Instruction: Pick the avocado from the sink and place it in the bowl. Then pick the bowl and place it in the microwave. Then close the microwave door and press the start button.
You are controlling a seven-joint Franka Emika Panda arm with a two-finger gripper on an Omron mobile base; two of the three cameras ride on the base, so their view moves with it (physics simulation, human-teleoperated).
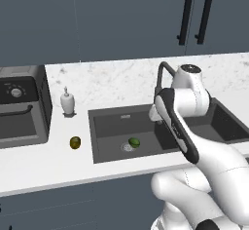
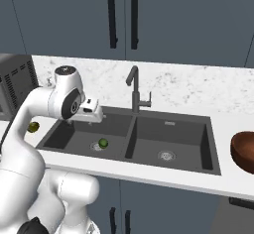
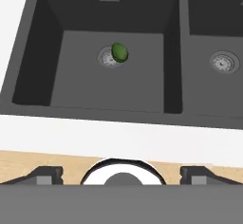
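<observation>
Hand view looks down on the dark grey double-basin sink (image 3: 42,52), sunk in the white marble counter (image 3: 118,140). At about twelve o'clock from picture centre, the small dark-green oval avocado (image 3: 119,52) lies on the left basin's floor, touching its round steel drain (image 3: 107,57). At six o'clock the two-finger gripper (image 3: 121,174) hangs high above the sink's front edge, jaws spread wide, holding nothing.
</observation>
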